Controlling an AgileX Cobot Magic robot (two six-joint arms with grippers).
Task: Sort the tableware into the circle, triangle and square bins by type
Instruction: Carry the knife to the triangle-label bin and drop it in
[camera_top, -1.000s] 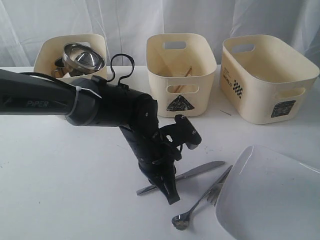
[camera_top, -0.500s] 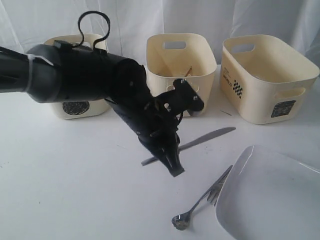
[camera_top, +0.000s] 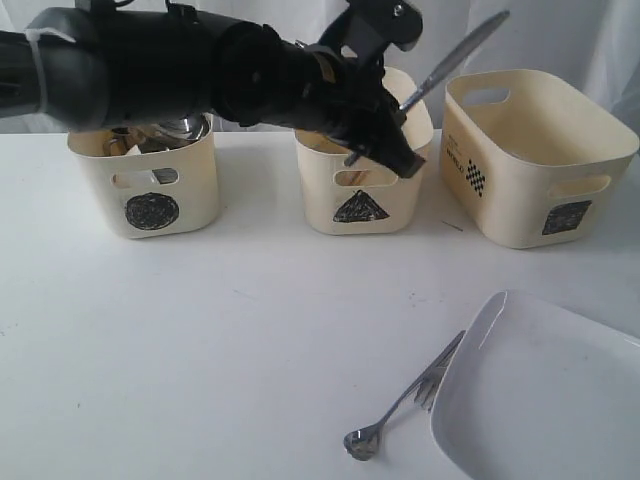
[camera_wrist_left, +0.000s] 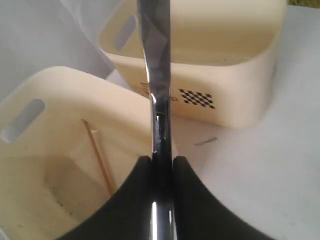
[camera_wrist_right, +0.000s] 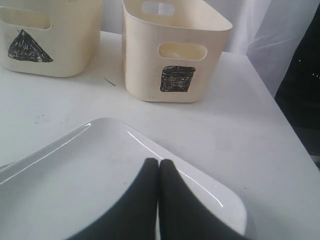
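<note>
My left gripper (camera_top: 404, 160) (camera_wrist_left: 162, 162) is shut on the steel knife (camera_top: 455, 60) (camera_wrist_left: 155, 60), holding it in the air over the triangle bin (camera_top: 360, 195) (camera_wrist_left: 50, 100), blade slanting up toward the square bin (camera_top: 530, 170) (camera_wrist_left: 235, 60). Wooden chopsticks (camera_wrist_left: 100, 155) lie inside the triangle bin. Steel ware (camera_top: 180, 128) shows in the circle bin (camera_top: 150, 185) behind the arm. A fork (camera_top: 445, 360) and spoon (camera_top: 362, 440) lie beside the large white plate (camera_top: 540, 390) (camera_wrist_right: 75, 175). My right gripper (camera_wrist_right: 159, 162) is shut and empty above the plate.
The three cream bins stand in a row along the back of the white table, against a white curtain. The square bin (camera_wrist_right: 170, 55) and triangle bin (camera_wrist_right: 45, 40) show beyond the plate in the right wrist view. The table's right edge (camera_wrist_right: 280, 115) is close by.
My left arm has lifted the knife off the table and carried it up and back, from beside the fork and spoon to above the triangle bin. The right gripper has stayed shut.
</note>
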